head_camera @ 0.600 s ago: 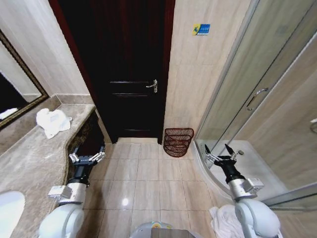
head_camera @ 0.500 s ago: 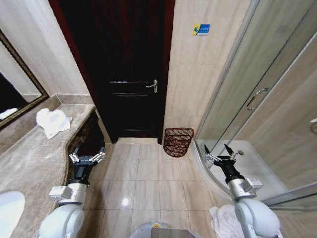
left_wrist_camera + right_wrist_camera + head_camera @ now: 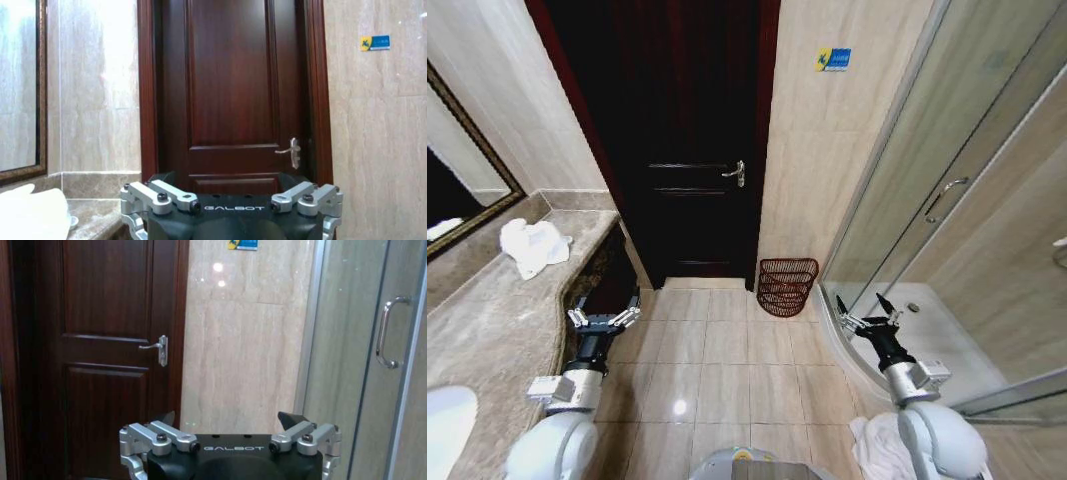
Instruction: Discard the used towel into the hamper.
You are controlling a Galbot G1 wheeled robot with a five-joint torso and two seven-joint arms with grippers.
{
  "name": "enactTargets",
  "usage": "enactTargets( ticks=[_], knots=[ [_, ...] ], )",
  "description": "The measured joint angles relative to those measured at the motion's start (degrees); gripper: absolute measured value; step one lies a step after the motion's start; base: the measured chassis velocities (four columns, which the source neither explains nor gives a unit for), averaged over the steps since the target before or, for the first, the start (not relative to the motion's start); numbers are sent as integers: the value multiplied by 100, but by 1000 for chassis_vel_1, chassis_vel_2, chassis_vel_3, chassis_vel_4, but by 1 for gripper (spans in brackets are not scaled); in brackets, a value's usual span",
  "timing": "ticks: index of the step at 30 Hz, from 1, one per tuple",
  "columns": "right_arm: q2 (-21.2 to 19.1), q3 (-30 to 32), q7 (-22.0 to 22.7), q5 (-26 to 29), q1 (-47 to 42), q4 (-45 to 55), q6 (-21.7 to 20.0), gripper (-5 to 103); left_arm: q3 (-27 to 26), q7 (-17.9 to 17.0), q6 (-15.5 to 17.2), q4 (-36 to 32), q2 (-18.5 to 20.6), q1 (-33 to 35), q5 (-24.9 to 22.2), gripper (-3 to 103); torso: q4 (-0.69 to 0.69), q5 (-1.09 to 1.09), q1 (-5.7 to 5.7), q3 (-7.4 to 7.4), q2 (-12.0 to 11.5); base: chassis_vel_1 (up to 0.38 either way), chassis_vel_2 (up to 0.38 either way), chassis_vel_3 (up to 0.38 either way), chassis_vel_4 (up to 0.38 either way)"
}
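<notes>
A crumpled white towel (image 3: 532, 245) lies on the marble counter (image 3: 497, 310) at the far left, by the mirror; its edge also shows in the left wrist view as a white towel (image 3: 30, 215). The hamper (image 3: 787, 285), a dark red-brown wire basket, stands on the floor against the wall right of the door. My left gripper (image 3: 604, 318) is open and empty beside the counter's front edge, well short of the towel. My right gripper (image 3: 864, 315) is open and empty too, low at the shower's curb, right of the hamper; its dark fingertips (image 3: 291, 419) stand spread apart.
A dark wooden door (image 3: 687, 140) stands shut straight ahead. A glass shower enclosure (image 3: 947, 200) fills the right side. A white basin (image 3: 447, 420) sits in the counter at near left. Another white cloth (image 3: 875, 445) lies on the floor by my base. Tiled floor (image 3: 727, 350) is open between the arms.
My right gripper has drifted slightly left and down in the head view. The left arm, towel and hamper have not moved.
</notes>
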Motion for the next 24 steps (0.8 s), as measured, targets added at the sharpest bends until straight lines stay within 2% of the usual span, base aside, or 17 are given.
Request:
enactTargets(
  ticks=[5,8,11,15,20,24],
  knots=[
    [-1,-19,13,-29,32,-20,-25,100,-1,3,0,-15,-5,-5,1,100,-1,1,0,0,0,52,33,-54,-72],
    [1,-26,19,-41,47,-79,-26,100,4,7,0,-6,-20,-5,2,100,3,0,0,0,0,145,107,-106,-139],
    [-1,-25,19,-25,49,-136,6,100,24,8,0,25,-30,-20,8,100,-2,0,-2,-1,1,186,149,-157,-143],
    [-5,-27,33,56,98,-228,104,100,44,9,2,61,-43,-49,6,100,0,-3,-1,0,1,176,132,-132,-125],
    [-29,-40,82,149,164,-255,133,100,58,7,3,91,-68,-83,-15,100,3,-1,1,0,0,28,28,-29,-33],
    [-63,-36,82,155,206,-258,109,100,60,5,2,119,-84,-103,-22,100,-1,0,1,1,0,-64,-6,53,14]
  ],
)
